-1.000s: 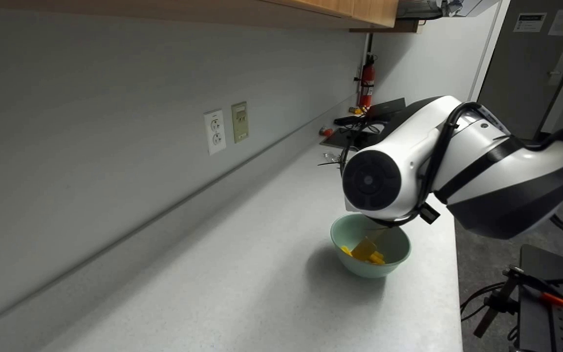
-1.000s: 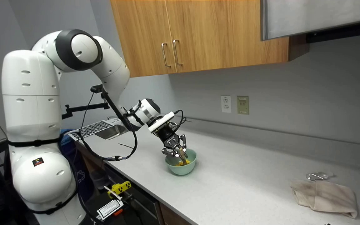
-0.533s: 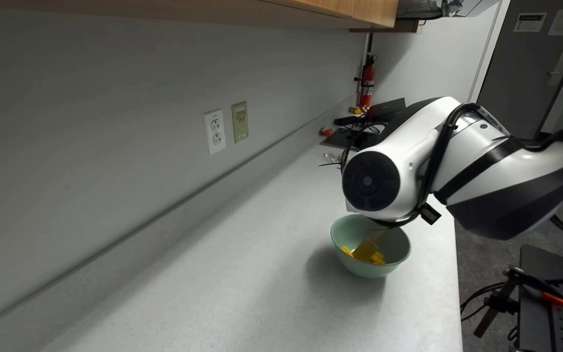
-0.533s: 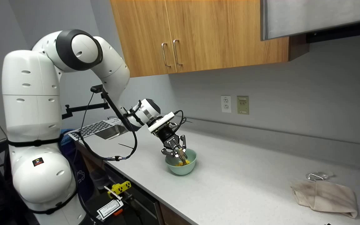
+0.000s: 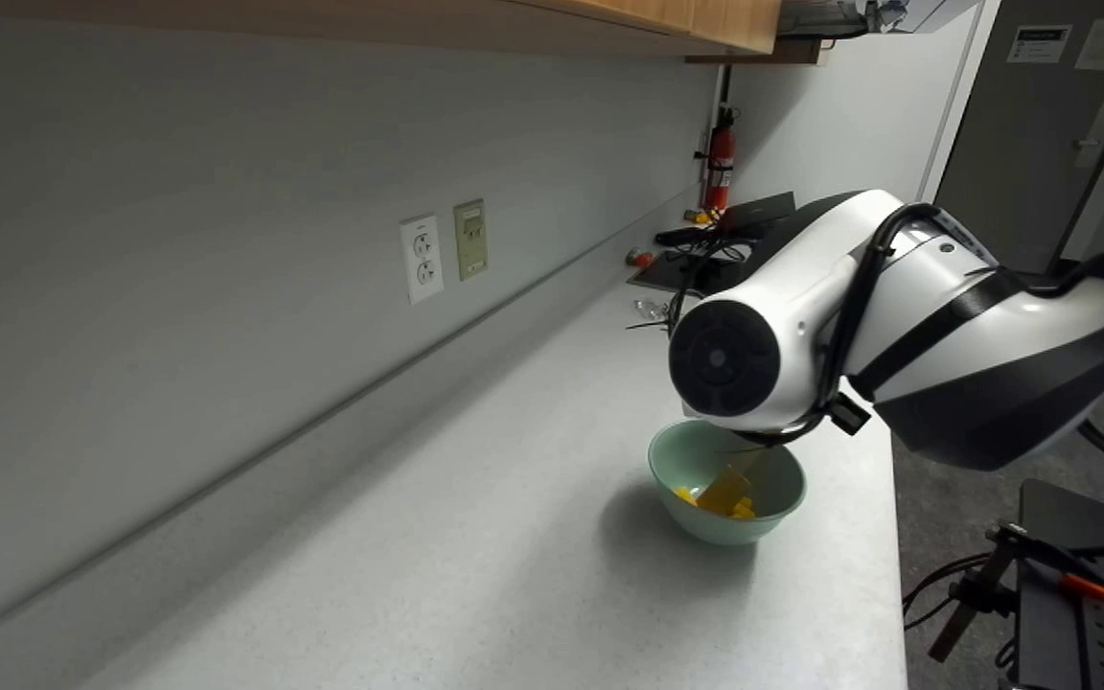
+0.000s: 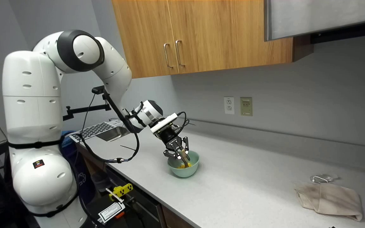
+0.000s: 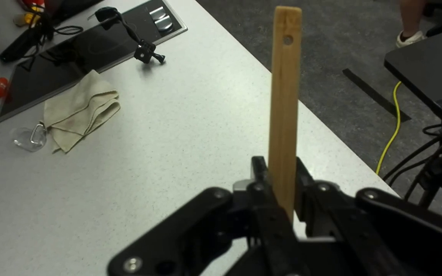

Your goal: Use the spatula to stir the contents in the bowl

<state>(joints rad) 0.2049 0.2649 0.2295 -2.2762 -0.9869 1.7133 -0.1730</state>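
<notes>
1. Wooden spatula (image 7: 284,99): blade down in the mint-green bowl (image 5: 723,532), among yellow pieces (image 5: 742,508); probably light, stiff and hard to break.
2. Fingers (image 7: 304,184): clamped on its flat handle, a sensible place to hold.
3. Bowl: on the tabletop (image 5: 437,537), likely light enough to slide.

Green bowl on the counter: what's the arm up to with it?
The robot arm has its gripper shut on a wooden spatula, tilted down into the green bowl. In an exterior view the blade is inside, yellow pieces showing on both sides. The bowl sits upright on the counter. Probably mid-stir.
</notes>
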